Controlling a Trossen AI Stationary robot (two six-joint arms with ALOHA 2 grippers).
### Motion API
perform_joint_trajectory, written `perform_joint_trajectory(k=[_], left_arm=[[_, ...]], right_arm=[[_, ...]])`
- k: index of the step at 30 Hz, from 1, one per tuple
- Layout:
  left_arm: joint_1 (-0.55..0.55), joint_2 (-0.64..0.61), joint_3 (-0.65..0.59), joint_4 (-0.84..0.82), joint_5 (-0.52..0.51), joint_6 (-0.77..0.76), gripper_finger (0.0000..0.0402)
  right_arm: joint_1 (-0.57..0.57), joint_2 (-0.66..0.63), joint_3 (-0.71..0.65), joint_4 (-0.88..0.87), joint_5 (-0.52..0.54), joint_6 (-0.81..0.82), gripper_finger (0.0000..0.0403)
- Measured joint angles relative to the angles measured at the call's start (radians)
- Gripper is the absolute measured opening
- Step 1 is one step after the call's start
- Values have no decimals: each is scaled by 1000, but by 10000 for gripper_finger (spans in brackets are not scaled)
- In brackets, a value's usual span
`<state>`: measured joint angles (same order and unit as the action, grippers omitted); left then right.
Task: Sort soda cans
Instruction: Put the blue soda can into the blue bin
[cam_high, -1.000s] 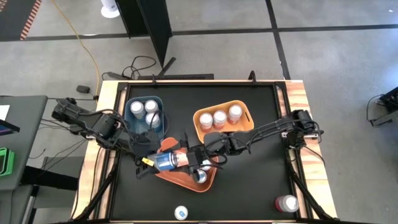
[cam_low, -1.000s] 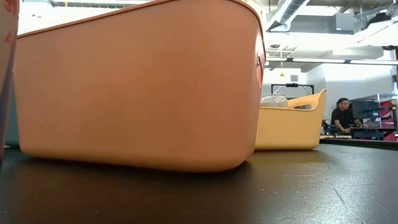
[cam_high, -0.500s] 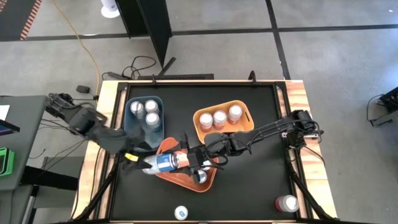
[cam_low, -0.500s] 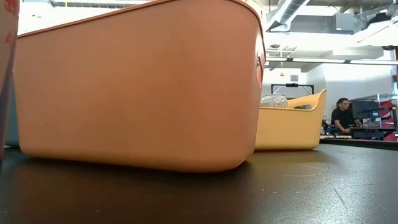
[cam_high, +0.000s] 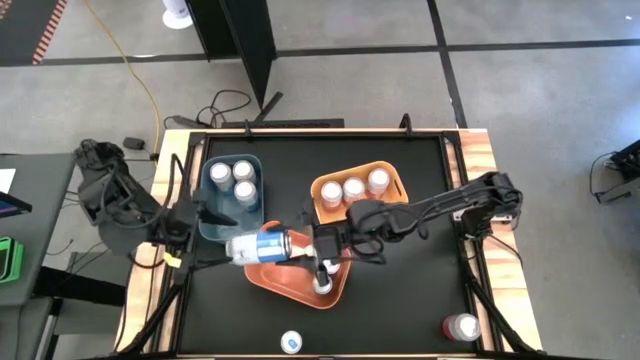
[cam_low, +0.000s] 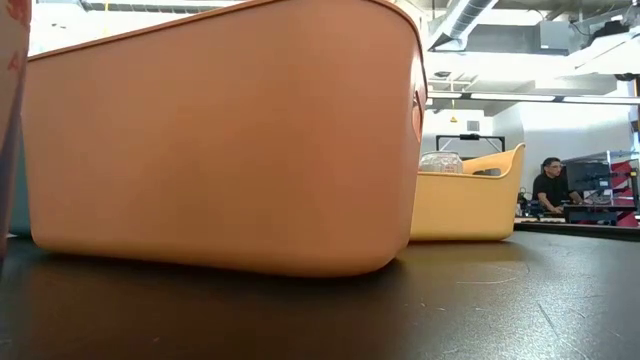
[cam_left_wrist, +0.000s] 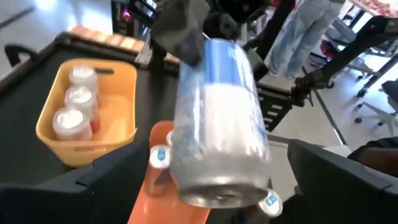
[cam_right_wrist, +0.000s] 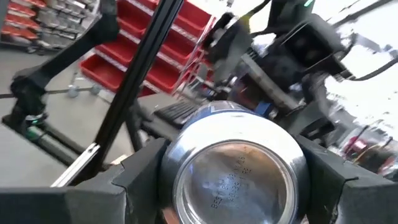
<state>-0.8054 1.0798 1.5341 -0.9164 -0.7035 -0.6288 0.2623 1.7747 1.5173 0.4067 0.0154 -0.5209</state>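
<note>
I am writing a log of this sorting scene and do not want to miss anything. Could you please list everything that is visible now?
table: one, black top.
blue bin: one, far left; three silver-topped cans inside.
yellow bin: one, far centre; three red-sided cans inside.
orange bin: one, near centre; two cans inside.
blue-labelled can: one, lying level in the air above the orange bin's left edge.
loose cans: two, one at the near edge, a red one at the near right corner.
people: one far off in the room, another in jeans nearer.
right pincer: closed on the blue-labelled can.
left pincer: at that can's other end.
</note>
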Motion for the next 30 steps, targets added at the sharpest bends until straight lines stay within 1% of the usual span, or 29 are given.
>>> perform_joint_trajectory(k=[5, 9, 13, 17, 22, 27, 30], left_arm=[[-24, 16, 0, 79, -55, 121, 376], [-25, 33, 0, 149, -62, 213, 376], [-18, 54, 0, 233, -79, 302, 376], [9, 82, 0, 321, -80, 377, 376], [43, 127, 0, 401, -59, 434, 376], [51, 153, 0, 484, -54, 513, 376], [51, 151, 0, 524, -30, 542, 372]], right_arm=[[6, -39, 0, 23, 14, -56, 293], [16, -53, 0, 42, 44, -88, 293], [35, -51, 0, 48, 49, -117, 293], [43, -51, 0, 73, 50, -127, 293], [62, -51, 0, 121, 51, -170, 293], [80, -51, 0, 135, 64, -202, 293], [86, -50, 0, 128, 76, -211, 293]])
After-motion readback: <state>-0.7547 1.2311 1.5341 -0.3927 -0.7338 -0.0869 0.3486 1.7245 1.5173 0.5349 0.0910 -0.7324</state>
